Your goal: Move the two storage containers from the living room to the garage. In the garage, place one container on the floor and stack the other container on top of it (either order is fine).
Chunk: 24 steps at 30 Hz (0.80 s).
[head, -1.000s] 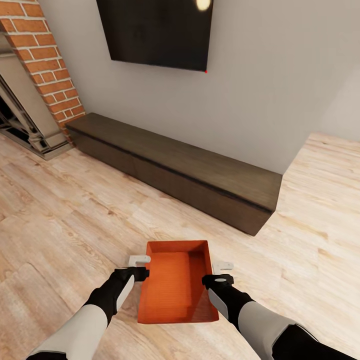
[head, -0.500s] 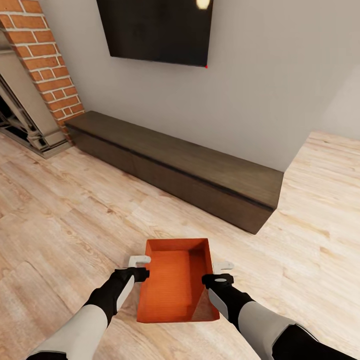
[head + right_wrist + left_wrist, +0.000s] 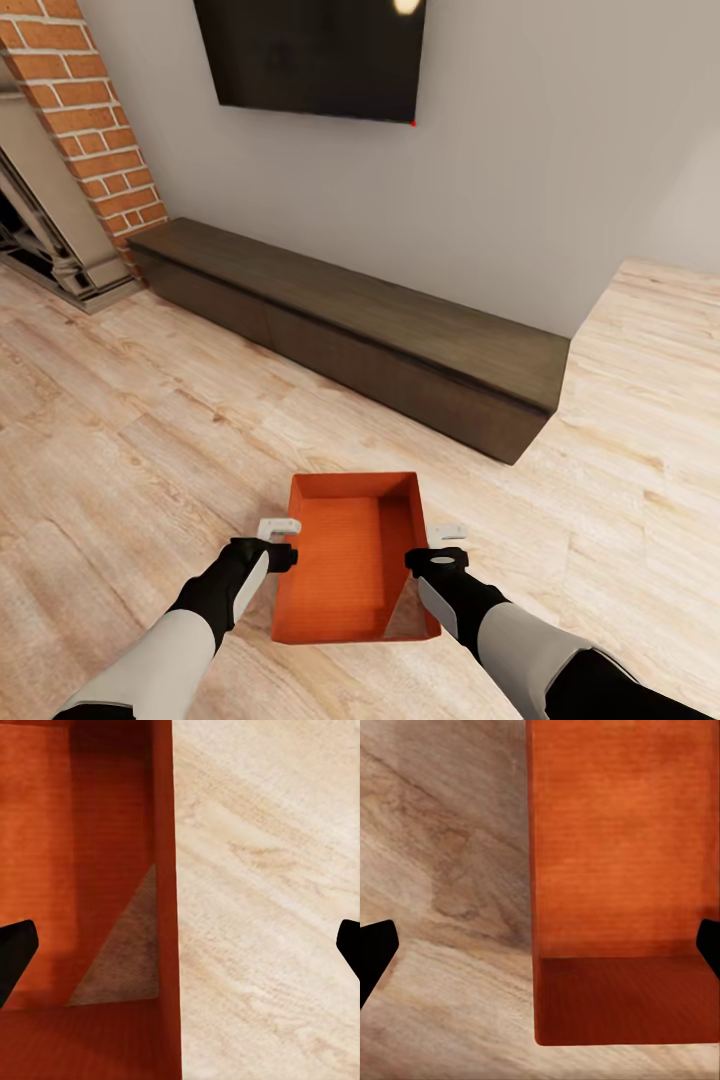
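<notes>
Living room, light wood plank floor (image 3: 120,440) across most of the head view. One long low dark cabinet (image 3: 380,335) against the grey wall. One black wall TV (image 3: 315,55), top edge cut off. One brick fireplace (image 3: 85,120) at far left, partly cut off.

Containers counted: one orange-red storage container (image 3: 350,560), open-topped, between the two arms, directly ahead of the robot. Whether it rests on the planks or is lifted is hard to tell.

Grippers: two. Left gripper (image 3: 278,540) straddles the container's left wall, right gripper (image 3: 445,545) its right wall. Both wrist views show the dark fingertips (image 3: 375,952) spread wide, wall between them, not pressed on it: released. Container (image 3: 112,870) interior partly shadowed.
</notes>
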Available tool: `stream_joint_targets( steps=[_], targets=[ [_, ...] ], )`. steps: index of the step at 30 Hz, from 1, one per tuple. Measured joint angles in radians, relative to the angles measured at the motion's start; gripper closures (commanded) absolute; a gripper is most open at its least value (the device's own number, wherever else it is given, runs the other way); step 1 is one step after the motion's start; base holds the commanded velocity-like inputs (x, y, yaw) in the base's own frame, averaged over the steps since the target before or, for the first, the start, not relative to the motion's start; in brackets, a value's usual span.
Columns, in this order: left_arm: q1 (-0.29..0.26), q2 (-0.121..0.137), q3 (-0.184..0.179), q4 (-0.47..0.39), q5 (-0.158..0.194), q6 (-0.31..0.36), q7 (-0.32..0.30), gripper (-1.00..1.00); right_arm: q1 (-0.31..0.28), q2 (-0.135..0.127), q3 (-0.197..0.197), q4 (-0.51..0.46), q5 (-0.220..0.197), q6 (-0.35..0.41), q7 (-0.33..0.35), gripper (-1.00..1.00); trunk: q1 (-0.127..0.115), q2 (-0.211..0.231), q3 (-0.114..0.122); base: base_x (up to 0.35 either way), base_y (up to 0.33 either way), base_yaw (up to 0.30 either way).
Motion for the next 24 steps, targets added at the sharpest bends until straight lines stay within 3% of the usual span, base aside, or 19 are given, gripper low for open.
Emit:
stream_joint_targets(
  steps=[24],
  targets=[
    [0.0, 0.0, -0.001, -0.007, 0.001, -0.009, 0.001, -1.0, 0.0, -0.002, 0.001, 0.0, 0.002, 0.0, 0.002, -1.0, 0.081, -0.147, -0.066, 0.0, 0.0, 0.0]
  ],
)
